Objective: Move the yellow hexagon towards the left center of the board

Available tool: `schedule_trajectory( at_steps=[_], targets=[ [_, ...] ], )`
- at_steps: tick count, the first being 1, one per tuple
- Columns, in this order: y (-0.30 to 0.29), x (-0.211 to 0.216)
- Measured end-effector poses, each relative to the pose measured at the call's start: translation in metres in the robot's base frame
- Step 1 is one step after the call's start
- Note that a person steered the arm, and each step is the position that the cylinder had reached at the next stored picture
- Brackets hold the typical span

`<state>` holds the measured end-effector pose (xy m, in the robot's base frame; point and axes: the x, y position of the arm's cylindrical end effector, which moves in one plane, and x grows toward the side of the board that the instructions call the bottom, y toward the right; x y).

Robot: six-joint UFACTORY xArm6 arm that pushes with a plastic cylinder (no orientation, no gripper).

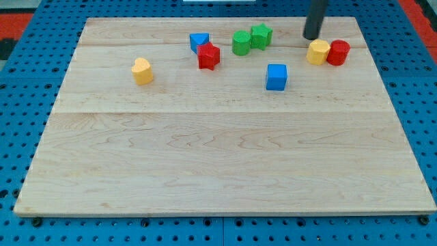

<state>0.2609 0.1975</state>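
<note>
The yellow hexagon [317, 52] sits near the view's top right of the wooden board [218, 164], touching a red cylinder [337, 52] on its right. My tip [311, 37] is just above and slightly left of the yellow hexagon, very close to its upper edge. A yellow heart-shaped block [142, 71] lies at the view's left, in the upper part of the board.
A blue block [199, 42] and a red star-like block [208, 56] touch at top centre. A green cylinder [241, 43] and green star [261, 35] stand together to their right. A blue cube [276, 77] lies below them.
</note>
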Motion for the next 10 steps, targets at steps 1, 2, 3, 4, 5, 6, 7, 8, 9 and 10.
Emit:
schedule_trajectory(
  at_steps=[1, 2, 3, 4, 5, 6, 7, 8, 9, 10],
  targets=[
    [-0.007, 0.061],
    [-0.047, 0.115],
    [-0.036, 0.142],
    [0.014, 0.152],
    [-0.003, 0.187],
    [-0.092, 0.170],
    [-0.150, 0.148],
    [-0.113, 0.132],
    [-0.171, 0.116],
    [-0.251, 0.116]
  ],
)
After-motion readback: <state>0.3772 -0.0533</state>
